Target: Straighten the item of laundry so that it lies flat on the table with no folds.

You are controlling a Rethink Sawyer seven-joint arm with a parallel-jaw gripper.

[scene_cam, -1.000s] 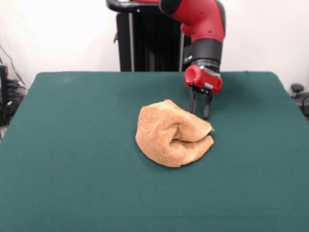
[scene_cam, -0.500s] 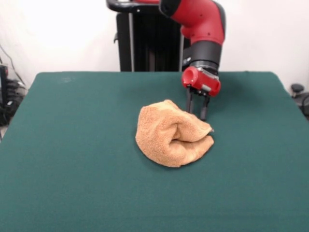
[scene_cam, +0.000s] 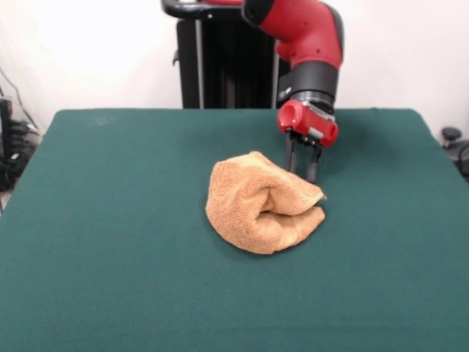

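Towel [scene_cam: 264, 213], one, bunched; fingers [scene_cam: 292, 155], two, parted behind it.

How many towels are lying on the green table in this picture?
1. The towel lies bunched and folded near the middle of the table, just in front of the open gripper. Its folds could hide a smaller cloth, but none shows.

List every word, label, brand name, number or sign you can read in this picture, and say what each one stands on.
None can be read.
The towel shows plain terry cloth, with no tag or print in view.
The green table carries no markings.
The red and black arm and its gripper show no legible lettering from this view.
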